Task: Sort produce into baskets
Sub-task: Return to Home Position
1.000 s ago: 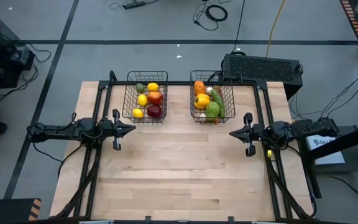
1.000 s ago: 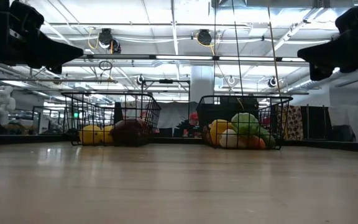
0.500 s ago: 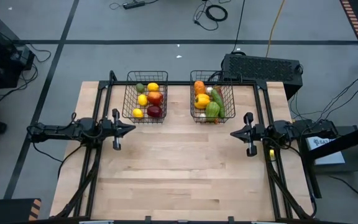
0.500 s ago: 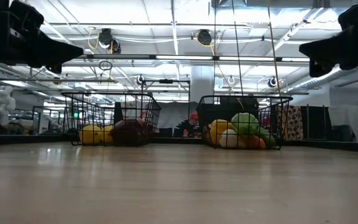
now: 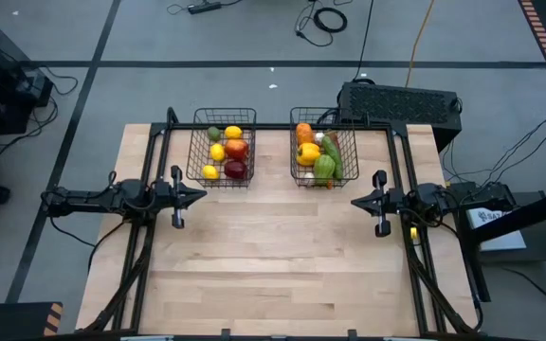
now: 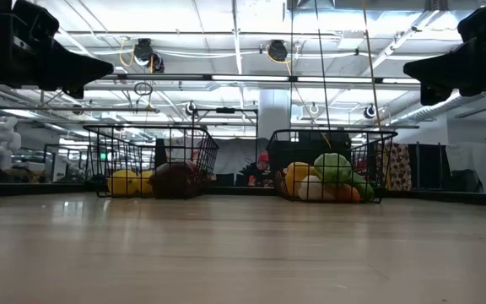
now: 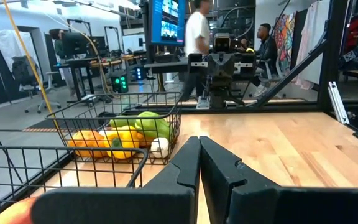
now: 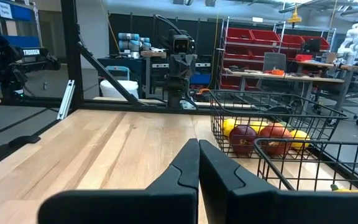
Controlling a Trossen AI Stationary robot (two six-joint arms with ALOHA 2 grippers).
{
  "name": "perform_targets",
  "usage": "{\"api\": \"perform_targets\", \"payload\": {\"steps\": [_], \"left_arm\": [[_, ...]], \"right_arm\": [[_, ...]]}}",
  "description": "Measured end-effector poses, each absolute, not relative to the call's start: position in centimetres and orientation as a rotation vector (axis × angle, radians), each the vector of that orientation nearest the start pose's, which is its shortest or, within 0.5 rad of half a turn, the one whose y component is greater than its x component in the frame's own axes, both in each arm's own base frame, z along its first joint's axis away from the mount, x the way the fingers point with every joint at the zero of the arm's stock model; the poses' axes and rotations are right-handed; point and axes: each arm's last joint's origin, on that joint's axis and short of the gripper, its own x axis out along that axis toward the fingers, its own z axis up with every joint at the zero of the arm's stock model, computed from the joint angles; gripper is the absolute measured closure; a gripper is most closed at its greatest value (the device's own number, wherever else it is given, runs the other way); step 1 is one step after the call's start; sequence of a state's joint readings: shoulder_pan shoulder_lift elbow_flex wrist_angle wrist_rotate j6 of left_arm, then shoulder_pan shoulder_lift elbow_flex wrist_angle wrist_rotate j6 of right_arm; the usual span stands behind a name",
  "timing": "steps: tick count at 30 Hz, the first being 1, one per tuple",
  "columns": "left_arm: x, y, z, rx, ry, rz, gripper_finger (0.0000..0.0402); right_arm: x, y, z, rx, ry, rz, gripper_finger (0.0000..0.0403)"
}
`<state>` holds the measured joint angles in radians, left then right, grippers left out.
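Note:
Two dark wire-mesh baskets stand at the table's far edge. The left basket [image 5: 223, 147] holds lemons, red apples and a lime. The right basket [image 5: 323, 147] holds a carrot, a yellow pepper, garlic and green vegetables. My left gripper [image 5: 203, 196] is shut and empty above the table's left side, level, pointing right. My right gripper [image 5: 353, 202] is shut and empty above the right side, pointing left. Both hang well above the tabletop in the low view.
The wooden tabletop [image 5: 273, 256] lies bare between the arms and toward the near edge. A black frame rail [image 5: 278, 125] runs behind the baskets. A dark box [image 5: 401, 102] stands beyond the far right corner. People stand in the room beyond the table [image 7: 197, 37].

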<state>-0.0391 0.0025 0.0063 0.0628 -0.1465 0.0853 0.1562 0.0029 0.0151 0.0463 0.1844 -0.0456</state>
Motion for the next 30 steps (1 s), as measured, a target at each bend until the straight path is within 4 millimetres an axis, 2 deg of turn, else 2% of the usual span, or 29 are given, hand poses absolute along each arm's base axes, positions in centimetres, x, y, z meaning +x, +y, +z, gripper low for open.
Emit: {"api": "perform_targets", "payload": {"steps": [30], "left_arm": [[9.70,0.04,17.14,0.079,-0.059,0.109,0.0393]], "right_arm": [[9.60,0.97,17.28,-0.036,-0.056,-0.030,0.0403]]}}
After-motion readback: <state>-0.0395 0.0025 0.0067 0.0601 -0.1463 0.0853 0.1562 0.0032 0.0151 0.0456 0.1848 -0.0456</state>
